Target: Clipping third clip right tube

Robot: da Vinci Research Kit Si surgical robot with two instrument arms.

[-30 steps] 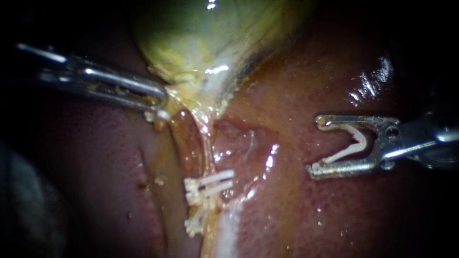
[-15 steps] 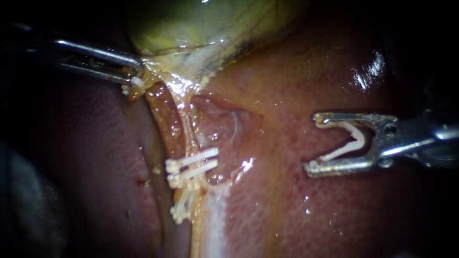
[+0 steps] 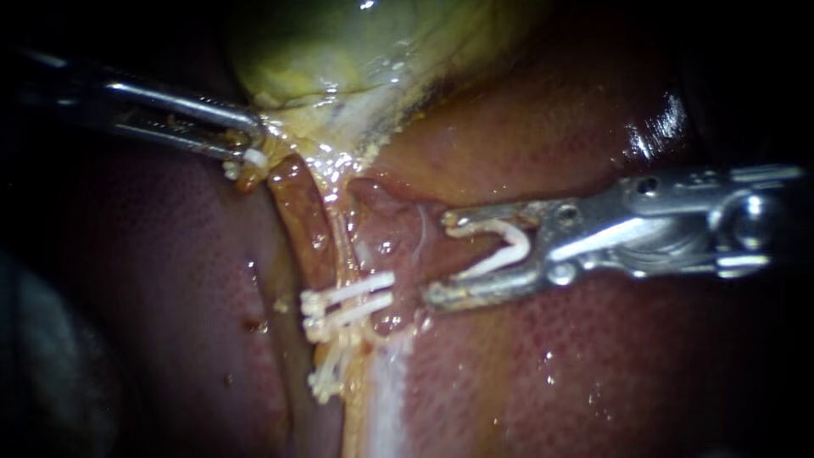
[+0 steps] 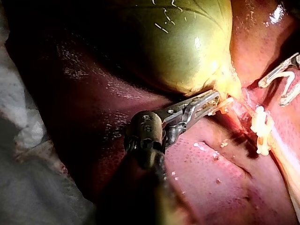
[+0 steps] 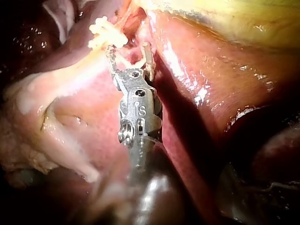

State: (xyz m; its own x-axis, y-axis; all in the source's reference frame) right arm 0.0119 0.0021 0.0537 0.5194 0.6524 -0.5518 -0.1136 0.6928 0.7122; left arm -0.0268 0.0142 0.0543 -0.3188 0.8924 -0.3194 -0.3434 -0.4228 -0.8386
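Observation:
My left instrument comes in from the left, its jaws shut on pale tissue at the neck of the yellow-green gallbladder. From there a thin pale tube runs down to two white clips lying across it. Another clip sits lower. My right instrument holds an open white clip in wide-spread jaws, the tips just right of the tube and above the placed clips. The right wrist view shows those jaws right beside the placed clips.
Red-brown liver surrounds the site, with a glossy hollow between the tube and my right jaws. A brownish band runs left of the tube. White gauze lies behind my left instrument.
My right instrument has moved left across the liver, from well clear to right beside the tube. My left instrument pulled the gallbladder neck up and left, stretching the tube.

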